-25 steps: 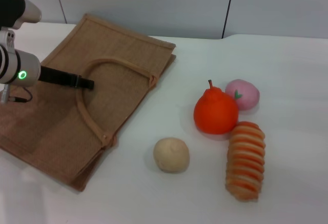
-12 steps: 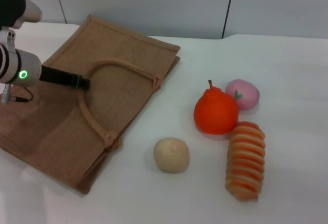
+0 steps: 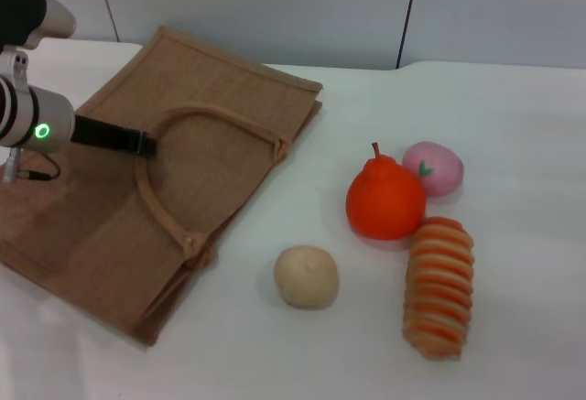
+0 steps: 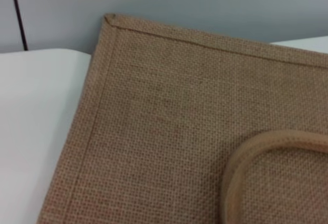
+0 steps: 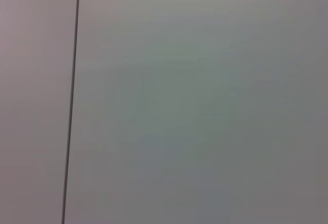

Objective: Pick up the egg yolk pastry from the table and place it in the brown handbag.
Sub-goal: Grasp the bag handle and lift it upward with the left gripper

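Observation:
The egg yolk pastry [image 3: 306, 276] is a pale cream ball on the white table, in front of the bag's right edge. The brown handbag [image 3: 215, 93] lies flat at the left; its weave also fills the left wrist view [image 4: 164, 111]. My left gripper [image 3: 146, 144] reaches in from the left, low over the bag. Its thin black fingers are closed at the left end of the upper looped handle [image 3: 224, 116], which also shows in the left wrist view [image 4: 256, 149]. The right gripper is out of view; its wrist view shows only a grey wall.
An orange fruit [image 3: 385, 199], a pink peach [image 3: 435, 167] and a long striped bread roll [image 3: 439, 286] sit in a cluster to the right of the pastry. A grey wall stands behind the table.
My left gripper has closed. The bag's handle and top layer have shifted, and the bag's far right corner has moved slightly right.

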### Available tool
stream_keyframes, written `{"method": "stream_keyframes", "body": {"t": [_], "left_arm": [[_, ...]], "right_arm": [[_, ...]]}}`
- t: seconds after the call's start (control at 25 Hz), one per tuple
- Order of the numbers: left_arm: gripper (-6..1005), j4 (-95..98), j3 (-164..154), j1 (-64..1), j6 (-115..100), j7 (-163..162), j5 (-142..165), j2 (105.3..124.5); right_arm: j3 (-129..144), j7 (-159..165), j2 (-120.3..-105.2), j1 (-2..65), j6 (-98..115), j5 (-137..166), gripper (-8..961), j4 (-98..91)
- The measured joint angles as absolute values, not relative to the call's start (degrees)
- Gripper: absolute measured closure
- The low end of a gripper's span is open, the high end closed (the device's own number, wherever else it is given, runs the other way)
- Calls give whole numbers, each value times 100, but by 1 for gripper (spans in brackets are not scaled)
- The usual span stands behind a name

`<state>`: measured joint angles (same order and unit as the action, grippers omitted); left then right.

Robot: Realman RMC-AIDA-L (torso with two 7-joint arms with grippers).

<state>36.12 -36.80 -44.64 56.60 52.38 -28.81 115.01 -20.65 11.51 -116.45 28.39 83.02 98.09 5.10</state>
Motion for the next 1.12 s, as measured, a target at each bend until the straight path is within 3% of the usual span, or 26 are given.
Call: {"method": "stream_keyframes", "body": {"t": [0.68, 1.12], "left_arm": [[874, 3625, -3618, -4083, 5429, 6454, -4812, 11610], [877, 3480, -3595, -3205, 6828, 8787, -8210, 11533]], "right_arm": [[-1899, 1151, -11644, 2846, 8315, 9864, 97, 509], [-181, 1355, -11596, 3197, 8338, 9930, 98, 241]]}}
